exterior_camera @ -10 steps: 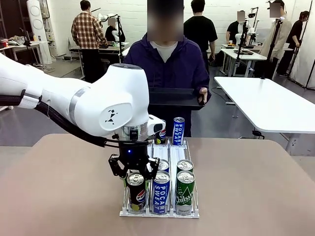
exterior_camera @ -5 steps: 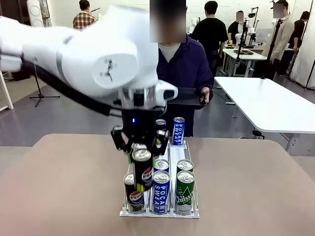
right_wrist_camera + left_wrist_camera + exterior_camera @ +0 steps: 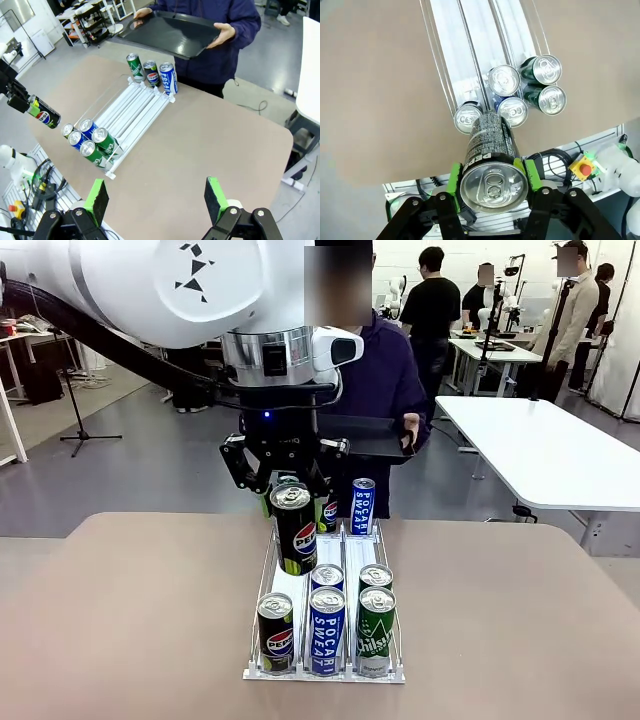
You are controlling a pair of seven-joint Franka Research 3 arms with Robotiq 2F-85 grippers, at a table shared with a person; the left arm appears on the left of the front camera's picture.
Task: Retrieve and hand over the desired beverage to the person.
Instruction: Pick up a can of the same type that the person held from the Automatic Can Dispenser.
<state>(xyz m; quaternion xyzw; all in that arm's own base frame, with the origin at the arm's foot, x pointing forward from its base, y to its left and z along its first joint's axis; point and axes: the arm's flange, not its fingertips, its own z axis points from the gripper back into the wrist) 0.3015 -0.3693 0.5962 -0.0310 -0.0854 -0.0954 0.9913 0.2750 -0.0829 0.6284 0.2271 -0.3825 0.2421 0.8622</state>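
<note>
My left gripper point(image 3: 291, 496) is shut on the top of a black Pepsi can point(image 3: 297, 540). The can hangs upright above the left lane of the clear can rack point(image 3: 322, 674). In the left wrist view the green pads point(image 3: 454, 178) clamp both sides of the Pepsi can point(image 3: 490, 150), with the rack's front cans below it. Across the table the person point(image 3: 385, 370), in a dark purple jacket, holds a black tray point(image 3: 365, 437) level. My right gripper point(image 3: 156, 200) hovers open and high over the table's near right side, holding nothing.
At the rack's front stand a Pepsi can point(image 3: 275, 633), a Pocari Sweat can point(image 3: 327, 632) and a green can point(image 3: 376, 634), with two more behind. Other cans point(image 3: 362, 506) stand at its far end. A white table point(image 3: 540, 450) stands to the right.
My left arm has lifted the Pepsi can out of the rack's front left slot, up and toward the person. Another Pepsi can now stands at that lane's front.
</note>
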